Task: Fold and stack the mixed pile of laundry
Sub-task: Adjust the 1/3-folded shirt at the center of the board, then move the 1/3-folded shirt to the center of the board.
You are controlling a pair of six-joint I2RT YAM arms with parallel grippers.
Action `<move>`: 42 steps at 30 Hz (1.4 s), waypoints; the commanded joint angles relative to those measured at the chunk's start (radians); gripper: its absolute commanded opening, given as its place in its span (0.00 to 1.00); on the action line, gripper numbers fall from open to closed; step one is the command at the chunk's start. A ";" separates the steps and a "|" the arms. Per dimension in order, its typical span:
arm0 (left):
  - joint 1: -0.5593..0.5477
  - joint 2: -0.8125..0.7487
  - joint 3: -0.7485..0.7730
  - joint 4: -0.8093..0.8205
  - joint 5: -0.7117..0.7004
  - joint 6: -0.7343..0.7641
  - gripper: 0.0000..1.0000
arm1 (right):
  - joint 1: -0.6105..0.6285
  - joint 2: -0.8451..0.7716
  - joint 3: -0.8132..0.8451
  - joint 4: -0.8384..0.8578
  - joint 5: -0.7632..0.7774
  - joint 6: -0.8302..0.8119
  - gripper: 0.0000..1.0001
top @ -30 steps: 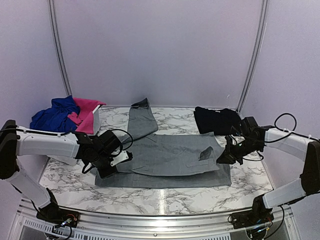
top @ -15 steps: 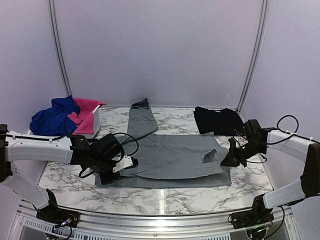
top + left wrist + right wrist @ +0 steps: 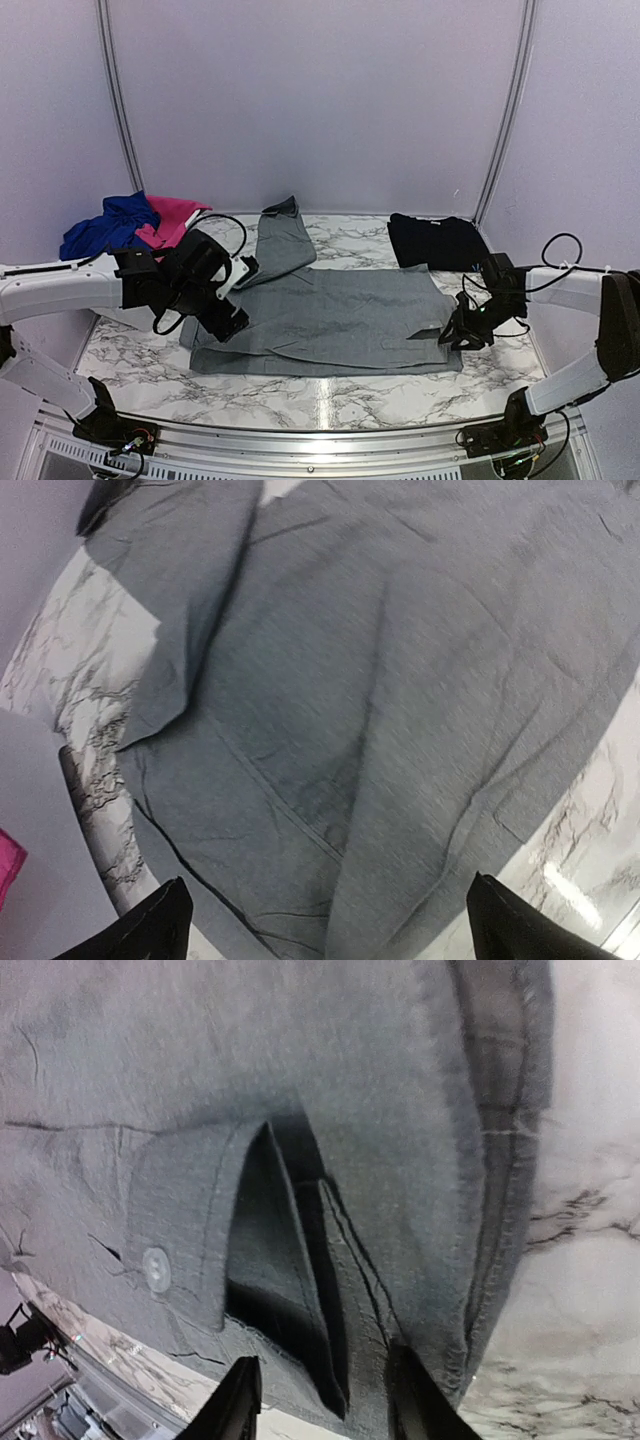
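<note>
The grey collared button shirt lies folded flat across the middle of the marble table, one sleeve reaching toward the back. My left gripper hovers over the shirt's left edge; in the left wrist view the gripper stands wide open above the grey cloth, nothing between its fingers. My right gripper is at the shirt's right front corner. In the right wrist view it is open, with a loose fold of the shirt and a buttoned cuff lying between and ahead of the fingers.
A folded black garment lies at the back right. Royal blue and hot-pink pieces are heaped at the back left, behind my left arm. Bare marble table shows along the front and right of the shirt.
Both grippers have opened. The left one rose off the shirt's edge. The right one let the shirt's raised corner drop flat and moved slightly forward.
</note>
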 commanded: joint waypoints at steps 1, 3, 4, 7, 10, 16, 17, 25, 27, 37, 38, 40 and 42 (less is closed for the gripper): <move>0.072 -0.069 0.035 0.068 -0.033 -0.211 0.99 | -0.006 -0.084 0.136 -0.049 0.128 -0.050 0.43; 0.092 -0.072 0.042 0.077 -0.036 -0.280 0.99 | -0.003 -0.110 0.188 -0.067 0.148 -0.065 0.46; 0.097 -0.065 0.047 0.077 -0.019 -0.296 0.99 | 0.002 -0.118 0.207 -0.063 0.140 -0.067 0.47; 0.100 -0.022 0.061 0.081 0.073 -0.304 0.99 | 0.066 -0.114 0.240 -0.018 0.112 -0.062 0.46; 0.109 0.053 0.071 0.086 0.122 -0.353 0.99 | 0.138 -0.055 0.235 0.068 0.034 -0.027 0.43; 0.116 0.260 0.128 0.087 0.174 -0.460 0.88 | 0.231 0.130 0.234 0.219 -0.024 0.017 0.42; 0.118 0.299 0.134 0.086 0.178 -0.490 0.85 | 0.233 0.160 0.235 0.229 -0.027 0.013 0.42; 0.116 0.442 0.030 0.085 0.241 -0.673 0.65 | 0.235 0.303 0.234 0.211 -0.001 -0.086 0.41; 0.106 0.421 -0.025 0.089 0.230 -0.710 0.63 | 0.238 0.310 0.210 0.206 -0.009 -0.095 0.41; -0.048 0.286 -0.223 0.080 0.241 -0.902 0.60 | 0.274 0.197 0.016 0.181 -0.088 -0.068 0.41; -0.063 0.270 -0.237 0.080 0.246 -0.922 0.60 | 0.287 0.180 -0.007 0.181 -0.094 -0.058 0.41; -0.099 0.241 -0.261 0.080 0.256 -0.961 0.60 | 0.307 0.145 -0.051 0.182 -0.109 -0.034 0.41; -0.132 0.214 -0.277 0.080 0.267 -0.992 0.60 | 0.317 0.108 -0.086 0.178 -0.125 -0.018 0.41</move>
